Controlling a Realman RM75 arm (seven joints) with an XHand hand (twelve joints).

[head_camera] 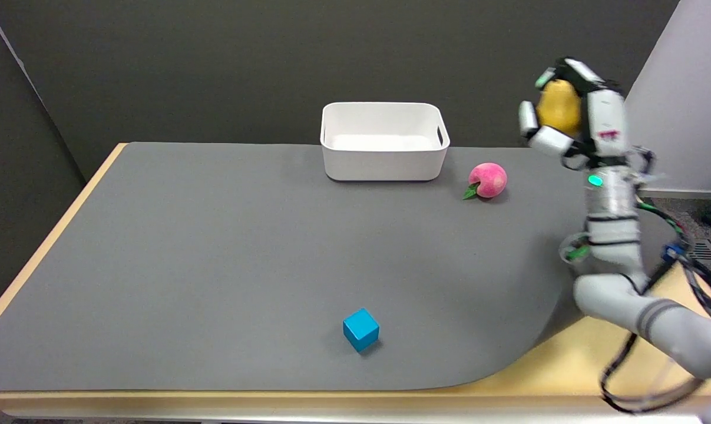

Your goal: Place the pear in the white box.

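Right of the white box (383,141) and above its rim height, the right hand (570,115) holds the pear (558,106), fingers clamped around it. Carry step; next, travel left over the box, then release.

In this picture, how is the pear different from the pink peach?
The pear is yellow; the peach is pink with a green leaf. The pear is held up in the air by the right hand; the peach lies on the grey mat, right of the white box. Both are fruits outside the box.
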